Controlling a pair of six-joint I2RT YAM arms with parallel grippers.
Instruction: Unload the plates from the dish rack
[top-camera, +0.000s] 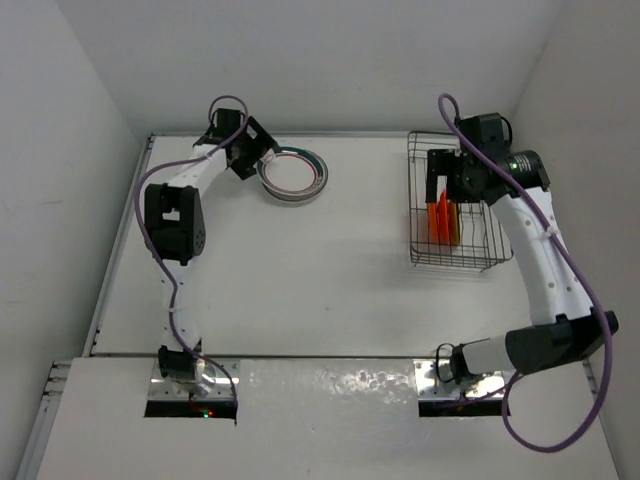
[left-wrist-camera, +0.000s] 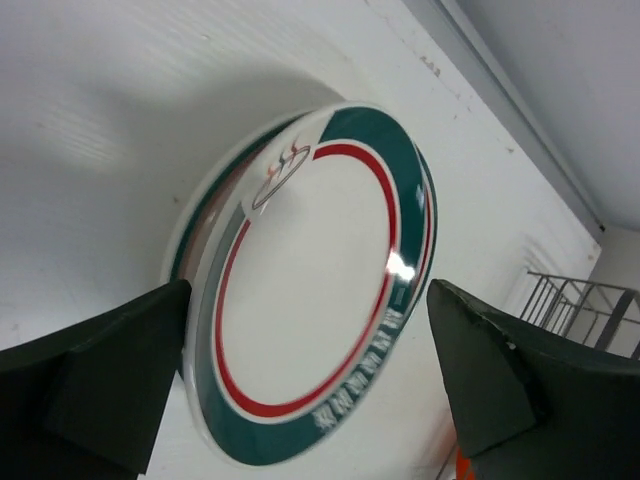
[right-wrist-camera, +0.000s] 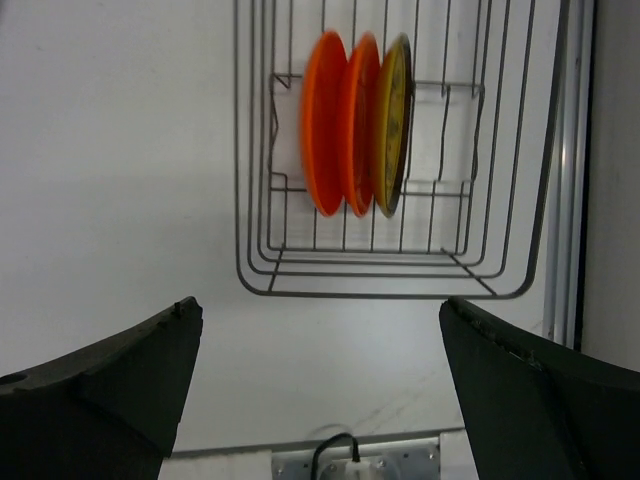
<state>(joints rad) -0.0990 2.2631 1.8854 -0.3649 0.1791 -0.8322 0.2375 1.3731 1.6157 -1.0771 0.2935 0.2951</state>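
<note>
The rack (top-camera: 455, 267) sits at the right rear of the surface (top-camera: 330, 290). It holds 3 plates standing on edge, packed side by side: 2 orange plates (right-wrist-camera: 325, 125) and 1 amber plate (right-wrist-camera: 395, 125), which is on their right in the right wrist view.

At the left rear, well apart from the rack, a teal-rimmed plate (left-wrist-camera: 330, 250) lies flat. It is white with a red ring inside the teal band. It rests on at least 1 other plate, whose edge shows beneath it.

The left jaws stand wide open and grip nothing. In the left wrist view 1 finger (left-wrist-camera: 110, 380) shows at each side, and the teal-rimmed plate lies between and beyond them. I cannot tell whether either finger touches it.

The right jaws are also wide open and empty, hanging over the rack in the top view. In the right wrist view the 3 plates lie beyond the fingers (right-wrist-camera: 110, 380), apart from them and roughly in line with the gap.
</note>
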